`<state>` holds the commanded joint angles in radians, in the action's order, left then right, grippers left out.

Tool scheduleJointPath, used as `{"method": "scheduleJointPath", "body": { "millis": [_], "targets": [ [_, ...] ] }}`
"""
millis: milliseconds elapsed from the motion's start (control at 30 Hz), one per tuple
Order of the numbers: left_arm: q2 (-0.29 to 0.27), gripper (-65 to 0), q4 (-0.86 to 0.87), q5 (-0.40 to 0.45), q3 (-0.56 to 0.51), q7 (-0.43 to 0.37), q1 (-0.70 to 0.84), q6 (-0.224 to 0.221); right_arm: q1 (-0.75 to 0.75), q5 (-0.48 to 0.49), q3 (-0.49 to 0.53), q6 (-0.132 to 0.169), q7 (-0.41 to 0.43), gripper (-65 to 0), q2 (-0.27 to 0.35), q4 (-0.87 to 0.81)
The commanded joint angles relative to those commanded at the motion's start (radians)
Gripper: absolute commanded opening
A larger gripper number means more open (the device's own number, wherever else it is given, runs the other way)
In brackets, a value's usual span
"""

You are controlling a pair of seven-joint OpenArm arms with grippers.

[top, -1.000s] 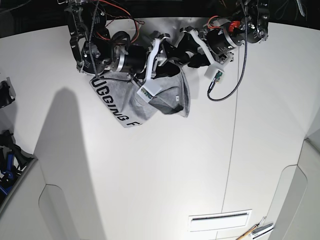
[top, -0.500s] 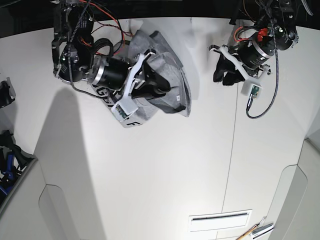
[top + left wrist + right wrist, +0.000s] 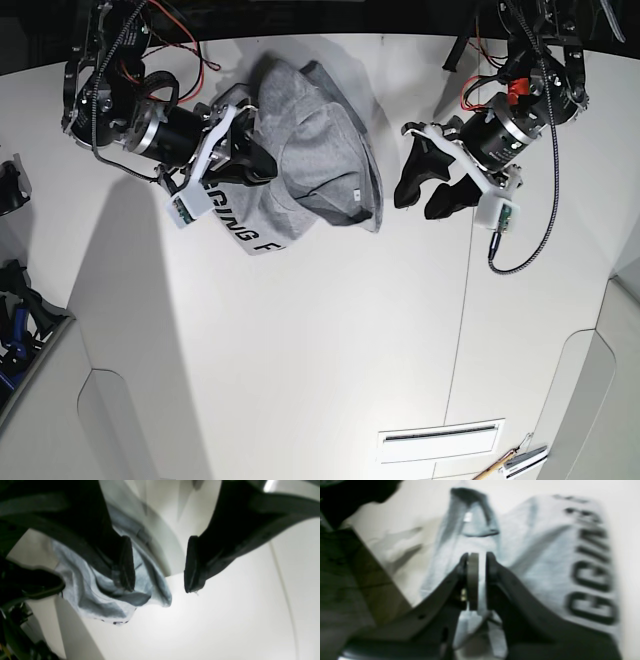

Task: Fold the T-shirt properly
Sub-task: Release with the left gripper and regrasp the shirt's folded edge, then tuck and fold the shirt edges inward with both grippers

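Two grippers, opposite states. Right gripper pinched nearly closed, hovering over the T-shirt with nothing between the fingers, lettering just off to one side. Left gripper spread wide and empty, shirt bunched behind one finger. Risky bit: pulling once only one side is grabbed, likely dragging the crumpled heap across the table instead of flattening it. Could slip out too.
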<state>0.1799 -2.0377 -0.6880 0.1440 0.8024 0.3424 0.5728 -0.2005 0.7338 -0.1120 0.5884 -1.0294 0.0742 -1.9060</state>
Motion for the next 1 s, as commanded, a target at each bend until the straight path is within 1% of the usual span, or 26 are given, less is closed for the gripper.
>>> {"method": "scheduleJointPath", "body": {
  "millis": [100, 133, 200, 367, 400, 433, 533, 567, 633, 667, 767, 833, 867, 933, 967, 1000],
  "targets": [
    [0.0, -30.1, 0.032, 0.003, -0.055, -0.016, -0.027, 0.0, -0.031, -0.001, 0.026, 0.0, 0.013, -38.4, 0.0, 0.001],
    [0.0, -30.1, 0.048, 0.025, -0.072, -0.028, -0.042, 0.0, -0.034, -0.001, 0.031, -0.001, 0.012, -35.1, 0.0, 0.001],
    [-0.003, -30.1, 0.088, 0.091, -0.11, -0.047, -0.075, 0.0, -0.037, -0.001, 0.034, -0.001, 0.011, -34.6, 0.0, 0.001],
    [-0.003, -28.4, 0.208, 0.106, -0.196, -0.055, -0.143, 0.0, -0.06, -0.001, 0.034, -0.001, 0.008, -34.6, 0.0, 0.001],
    [-0.003, -28.4, 0.222, 0.108, -0.201, -0.066, -0.157, -0.002, -0.061, -0.001, 0.034, -0.001, 0.008, -34.6, 0.0, 0.001],
    [-0.003, -28.5, 0.229, 0.121, -0.202, -0.074, -0.169, -0.014, -0.061, -0.001, 0.034, -0.001, 0.008, -34.6, 0.0, 0.001],
    [-0.003, -28.5, 0.229, 0.2, -0.202, -0.077, -0.198, -0.043, -0.063, 0.0, 0.034, -0.001, -0.022, -34.6, 0.0, 0.001],
    [-0.002, -29.1, 0.229, 0.215, -0.202, -0.077, -0.198, -0.046, -0.069, 0.0, 0.035, 0.0, -0.033, -34.6, 0.0, 0.001],
    [-0.002, -32.2, 0.231, 0.222, -0.202, -0.074, -0.195, -0.045, -0.091, -0.001, 0.042, 0.016, -0.033, -34.6, 0.0, 0.0],
    [-0.002, -34.1, 0.231, 0.221, -0.202, -0.073, -0.195, -0.045, -0.097, -0.001, 0.052, 0.019, -0.03, -34.6, 0.0, 0.0],
    [-0.003, -34.5, 0.232, 0.22, -0.202, -0.074, -0.195, -0.045, -0.09, -0.016, 0.111, 0.019, -0.01, -34.0, 0.001, 0.0],
    [-0.002, -34.5, 0.232, 0.22, -0.202, -0.074, -0.195, -0.045, -0.088, -0.068, 0.177, 0.019, 0.009, -31.0, 0.001, 0.0],
    [-0.002, -34.5, 0.232, 0.22, -0.202, -0.074, -0.195, -0.045, -0.089, -0.111, 0.217, 0.019, 0.009, -30.3, 0.001, 0.0],
    [-0.002, -34.5, 0.232, 0.221, -0.202, -0.074, -0.195, -0.045, -0.088, -0.236, 0.302, 0.018, 0.019, -30.3, 0.004, 0.0],
    [-0.002, -34.5, 0.232, 0.221, -0.202, -0.074, -0.195, -0.045, -0.088, -0.298, 0.346, 0.017, 0.044, -30.3, 0.013, 0.0],
    [-0.002, -34.5, 0.232, 0.222, -0.202, -0.074, -0.195, -0.045, -0.088, -0.356, 0.389, 0.009, 0.075, -30.3, 0.027, 0.0]
  ]
}}
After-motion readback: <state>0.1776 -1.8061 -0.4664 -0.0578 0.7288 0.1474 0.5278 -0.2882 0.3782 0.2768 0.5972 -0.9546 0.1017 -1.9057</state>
